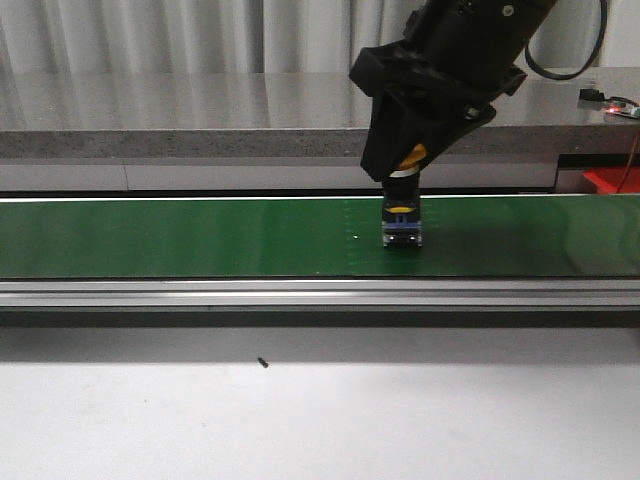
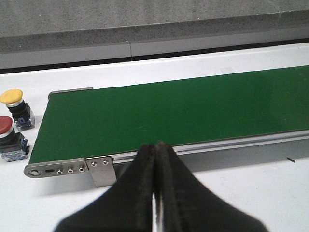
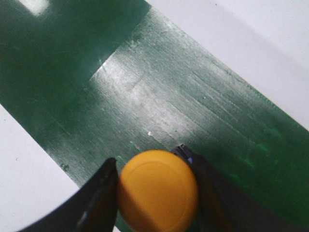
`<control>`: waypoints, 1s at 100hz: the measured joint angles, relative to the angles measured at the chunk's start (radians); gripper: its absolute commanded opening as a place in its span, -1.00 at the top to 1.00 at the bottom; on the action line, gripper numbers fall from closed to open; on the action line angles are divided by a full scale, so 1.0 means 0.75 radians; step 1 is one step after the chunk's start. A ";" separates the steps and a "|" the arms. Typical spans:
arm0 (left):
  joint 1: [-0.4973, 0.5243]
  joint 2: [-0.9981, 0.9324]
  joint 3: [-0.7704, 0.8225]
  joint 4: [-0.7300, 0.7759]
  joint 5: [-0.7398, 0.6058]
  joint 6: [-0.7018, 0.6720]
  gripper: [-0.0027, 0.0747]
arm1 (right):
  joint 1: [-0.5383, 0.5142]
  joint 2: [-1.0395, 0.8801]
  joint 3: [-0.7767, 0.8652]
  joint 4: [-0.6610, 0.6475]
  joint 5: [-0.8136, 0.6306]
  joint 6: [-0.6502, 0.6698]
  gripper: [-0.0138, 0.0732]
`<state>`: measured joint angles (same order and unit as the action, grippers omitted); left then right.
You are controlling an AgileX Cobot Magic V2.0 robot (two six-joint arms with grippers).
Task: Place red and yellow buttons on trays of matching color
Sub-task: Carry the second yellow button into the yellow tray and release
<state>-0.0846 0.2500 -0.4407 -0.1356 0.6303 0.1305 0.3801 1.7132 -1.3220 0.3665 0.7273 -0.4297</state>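
A yellow push button (image 3: pixel 158 190) with a domed cap (image 1: pixel 403 228) sat between the two dark fingers (image 3: pixel 96 203) of the right gripper, above a green conveyor belt (image 1: pixel 200 238). In the right wrist view the fingers pressed against opposite sides of the cap, so the gripper appeared clamped on it. From the front, the button's blue and black base rested on or just above the belt, near the middle of its width; contact could not be confirmed. The right arm (image 1: pixel 440 80) reached down from above.

The main risk, as a judgement: the cap is rounded and smooth, so a hold on its curved sides could slip, letting the button tilt or drop back onto the belt as it is lifted.

In the left wrist view, the left gripper (image 2: pixel 155 193) hovered over the white table with its fingers pressed together, holding nothing. Beyond the belt's end stood two more buttons close together, one yellow (image 2: pixel 14 108) and one red (image 2: pixel 8 137). A red tray was partly visible behind the belt, at the right of the front view.
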 measured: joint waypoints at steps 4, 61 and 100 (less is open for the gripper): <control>0.000 0.000 0.000 0.000 0.000 0.000 0.98 | -0.003 0.000 -0.006 0.000 0.021 0.003 0.30; 0.000 0.000 0.000 0.000 0.000 0.000 0.98 | -0.594 -0.310 -0.077 0.002 0.354 0.049 0.30; 0.000 0.000 0.000 0.000 0.000 0.000 0.98 | -1.294 -0.305 -0.077 0.114 0.374 0.046 0.30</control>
<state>-0.0846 0.2500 -0.4407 -0.1356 0.6303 0.1305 -0.5904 1.4842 -1.3795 0.4518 1.0081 -0.3950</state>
